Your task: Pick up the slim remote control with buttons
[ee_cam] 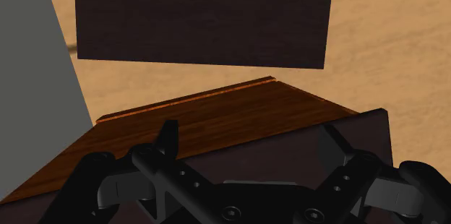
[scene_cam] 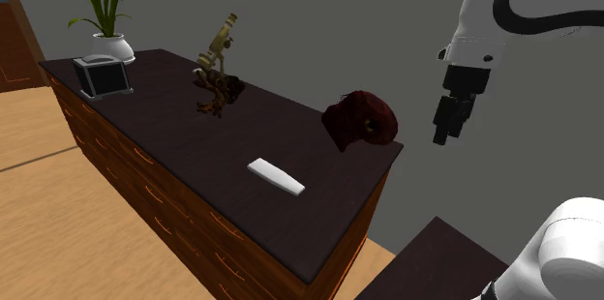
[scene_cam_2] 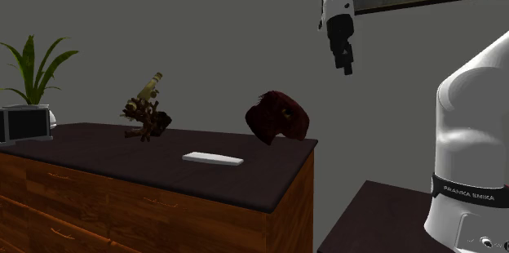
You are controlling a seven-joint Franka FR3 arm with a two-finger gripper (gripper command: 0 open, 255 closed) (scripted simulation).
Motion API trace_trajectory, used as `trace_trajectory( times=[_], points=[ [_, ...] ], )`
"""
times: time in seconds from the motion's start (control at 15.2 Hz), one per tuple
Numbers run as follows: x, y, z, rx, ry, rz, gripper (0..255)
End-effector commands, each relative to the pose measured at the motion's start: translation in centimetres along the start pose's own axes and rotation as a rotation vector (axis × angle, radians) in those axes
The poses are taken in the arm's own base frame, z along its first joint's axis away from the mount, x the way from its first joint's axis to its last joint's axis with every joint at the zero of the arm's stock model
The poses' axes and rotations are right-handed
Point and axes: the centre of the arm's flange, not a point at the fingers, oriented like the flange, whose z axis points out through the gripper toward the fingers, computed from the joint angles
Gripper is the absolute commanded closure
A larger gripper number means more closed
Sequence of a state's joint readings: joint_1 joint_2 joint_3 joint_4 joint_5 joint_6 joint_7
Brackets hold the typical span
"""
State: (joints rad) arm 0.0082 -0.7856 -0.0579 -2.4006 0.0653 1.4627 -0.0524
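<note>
The slim remote (scene_cam: 276,176) is a flat white slab lying on the dark top of the wooden dresser (scene_cam: 184,143), near the end closest to the arm; no buttons can be made out on it. In the second exterior view the remote (scene_cam_2: 213,158) lies in front of a dark red object. My black gripper (scene_cam: 443,138) hangs in the air past the dresser's end, higher than its top and well apart from the remote. From the second exterior view the gripper (scene_cam_2: 346,68) points downward. In the wrist view the gripper (ee_cam: 249,132) is open, fingers (ee_cam: 168,139) apart with nothing between them.
A dark red rounded object (scene_cam: 361,119) stands at the dresser's end, between the remote and my gripper. Further back are a brass microscope on gnarled wood (scene_cam: 218,71), a small boxy appliance (scene_cam: 102,75) and a potted plant (scene_cam: 102,8). The dark stand top (scene_cam: 436,259) lies below.
</note>
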Motion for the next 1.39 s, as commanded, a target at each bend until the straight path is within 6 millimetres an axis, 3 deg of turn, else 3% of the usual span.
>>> trace_trajectory(
  times=[0.0, 1.32],
  points=[
    [0.0, 0.0, 0.0, 0.0, 0.0, 0.0, 0],
    [20.7, -9.4, 12.0, -0.068, 0.077, -0.134, 0]
  ],
)
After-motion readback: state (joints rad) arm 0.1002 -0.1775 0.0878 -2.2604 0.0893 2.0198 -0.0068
